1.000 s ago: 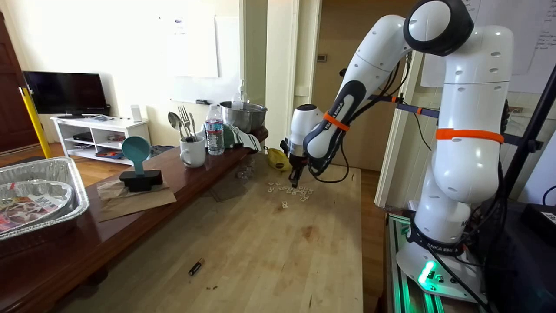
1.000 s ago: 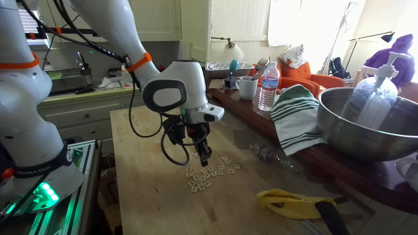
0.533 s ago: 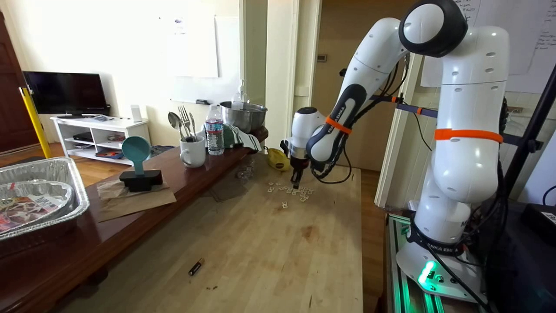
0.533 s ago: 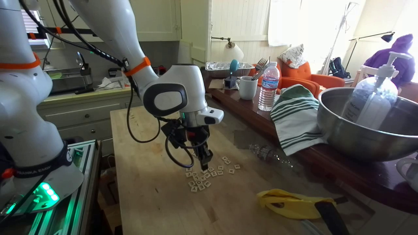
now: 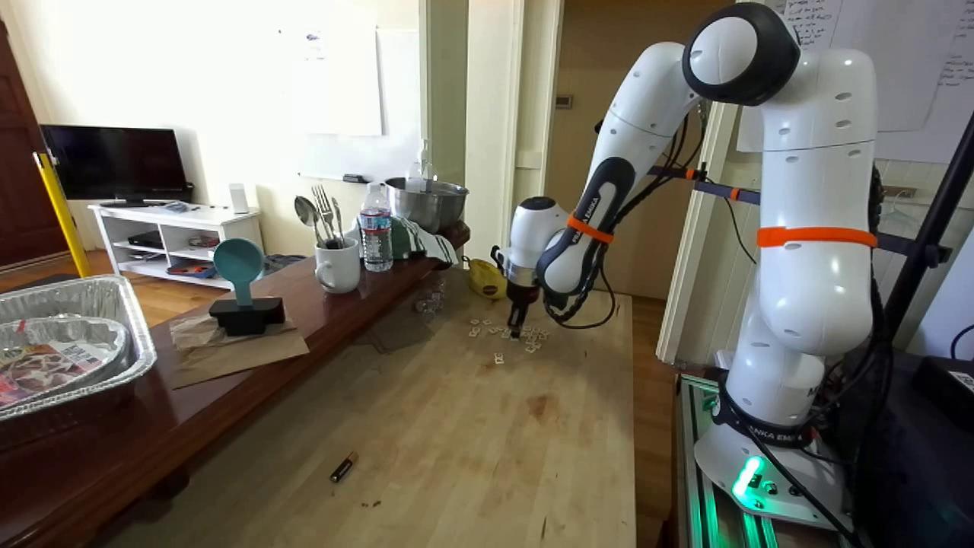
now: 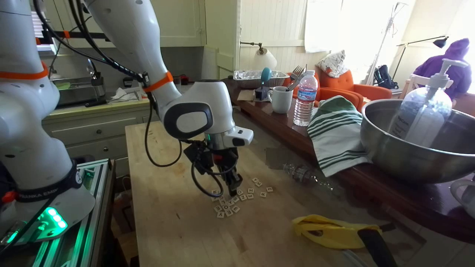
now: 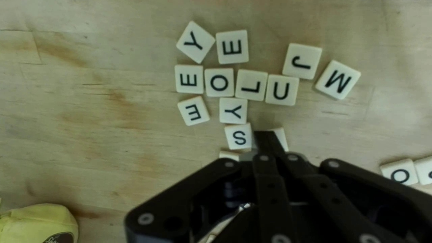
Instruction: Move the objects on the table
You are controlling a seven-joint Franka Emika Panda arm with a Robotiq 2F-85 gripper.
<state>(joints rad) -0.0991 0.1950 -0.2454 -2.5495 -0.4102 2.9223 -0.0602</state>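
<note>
Letter tiles (image 7: pixel 219 82) are spread on the table (image 6: pixel 185 237), whose light brown wood-grain top is shown across the lower middle of the frame in both exterior views. In the wrist view most of the readable tiles are seen at upper center: a row of E, O, L and U is set across, with further tiles placed above and below it. The gripper (image 7: pixel 265 134) is pointed down over the cluster with its fingers closed together; the tips are seen between a tile marked S (image 7: pixel 238 136), just to the left, and a partly hidden tile (image 7: pixel 280 136) at the right. Whether any tile or the wood is touched by the tips cannot be told. In an exterior view a battery (image 5: pixel 344 466) is laid at lower left, well apart from the tiles. A yellow object (image 6: pixel 330 231) is placed at lower right in an exterior view, where a clear bottle (image 6: pixel 302 173) is also laid on its side, right of the tiles. Along the dark wooden counter (image 5: pixel 335 313) are set a white mug (image 5: pixel 337 270) filled with cutlery (image 5: pixel 305 210), an upright water bottle (image 5: pixel 376 236), a striped towel (image 6: pixel 336 141) and a metal bowl (image 6: pixel 408 167), in which a pump bottle (image 6: pixel 423 118) is held.
</note>
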